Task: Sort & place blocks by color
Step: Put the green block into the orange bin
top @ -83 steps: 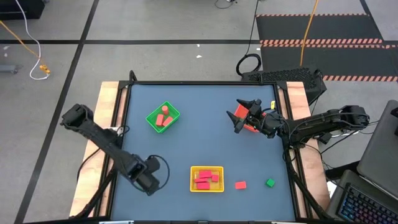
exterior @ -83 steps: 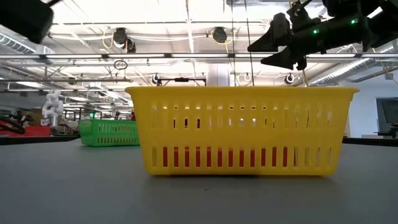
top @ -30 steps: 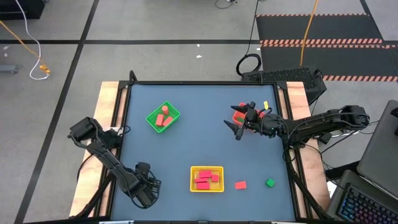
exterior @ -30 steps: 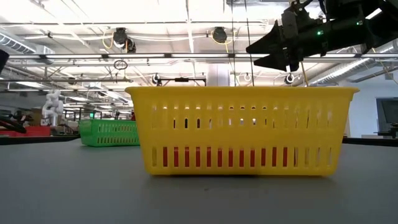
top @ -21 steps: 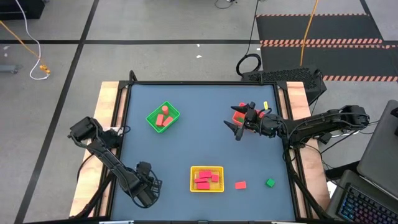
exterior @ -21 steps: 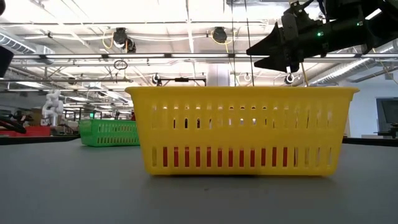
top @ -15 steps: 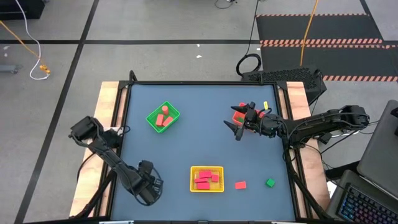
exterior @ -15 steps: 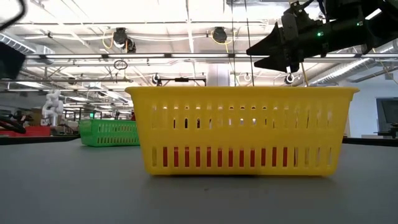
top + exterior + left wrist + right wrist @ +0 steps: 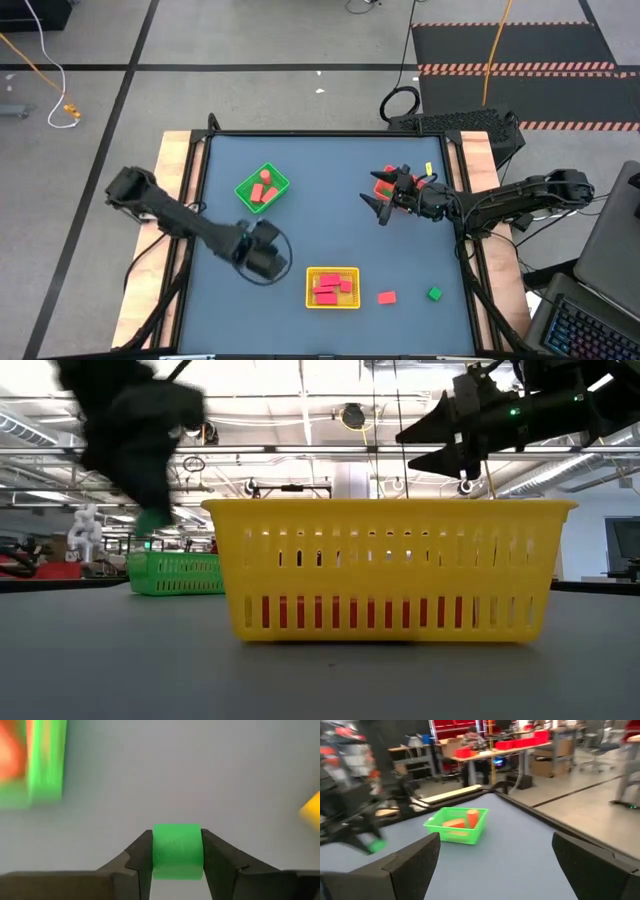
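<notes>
The left claw (image 9: 177, 857) grips a small, stiff, light green plastic block (image 9: 177, 851) squarely across its flat sides, likely secure. The right claw (image 9: 378, 206) hangs wide open, empty.

table (image 9: 320, 205): blue-grey | green tray (image 9: 262, 188), yellow tray (image 9: 332, 287), red tray (image 9: 384, 185) (partly hidden) | loose: red block (image 9: 387, 297), green block (image 9: 434, 293)

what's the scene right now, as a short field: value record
left pincer: shut on a green block, in the air between the green tray and the yellow tray
right pincer: open, raised over the table's right half
green tray: holds salmon pieces
yellow tray: holds red blocks
loose on table: a red block and a second green block, right of the yellow tray
</notes>
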{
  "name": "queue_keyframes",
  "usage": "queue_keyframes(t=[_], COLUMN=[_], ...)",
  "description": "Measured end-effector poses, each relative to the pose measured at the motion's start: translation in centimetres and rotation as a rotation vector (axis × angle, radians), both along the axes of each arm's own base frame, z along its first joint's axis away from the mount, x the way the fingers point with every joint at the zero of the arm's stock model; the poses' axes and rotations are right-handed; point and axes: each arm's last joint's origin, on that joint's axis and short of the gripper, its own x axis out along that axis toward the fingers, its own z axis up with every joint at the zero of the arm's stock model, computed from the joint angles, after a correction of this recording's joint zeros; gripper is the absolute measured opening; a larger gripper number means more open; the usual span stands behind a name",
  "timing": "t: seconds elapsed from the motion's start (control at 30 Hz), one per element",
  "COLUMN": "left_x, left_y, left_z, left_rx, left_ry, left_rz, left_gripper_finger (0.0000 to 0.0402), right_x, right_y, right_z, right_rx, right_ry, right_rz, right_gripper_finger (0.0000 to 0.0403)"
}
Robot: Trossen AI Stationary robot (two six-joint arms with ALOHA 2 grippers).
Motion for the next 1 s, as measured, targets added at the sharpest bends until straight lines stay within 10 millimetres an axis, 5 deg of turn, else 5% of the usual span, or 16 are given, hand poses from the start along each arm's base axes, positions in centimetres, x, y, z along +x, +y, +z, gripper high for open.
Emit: queue_keyframes(t=[0.33, 0.47, 0.6, 0.8, 1.0], left_x=[5.7, 6.7, 7.1, 8.3, 9.9], left_y=[4.5, 5.5, 6.2, 5.2, 4.4], left_z=[8.2, 9.8, 9.7, 7.8, 5.8], left_rx=[0.344, 0.36, 0.442, 0.822, 1.025], left_ry=[-0.66, -0.838, -0.817, -0.577, -0.481], left_rz=[-0.421, -0.522, -0.656, -0.939, -1.079], left_gripper_finger=[0.0134, 0.0132, 0.014, 0.0161, 0.0132], right_x=[1.2, 1.6, 1.7, 1.8, 1.9], right_y=[0.5, 0.8, 1.0, 0.2, 0.7], right_z=[0.3, 0.5, 1.3, 0.8, 0.6], right_rx=[0.059, -0.095, -0.104, 0.459, 0.576], right_ry=[-0.148, -0.174, -0.284, -0.399, -0.391], right_rz=[0.168, 0.24, 0.3, 0.264, 0.343], right_gripper_finger=[0.0377, 0.0377, 0.0377, 0.0377, 0.0377])
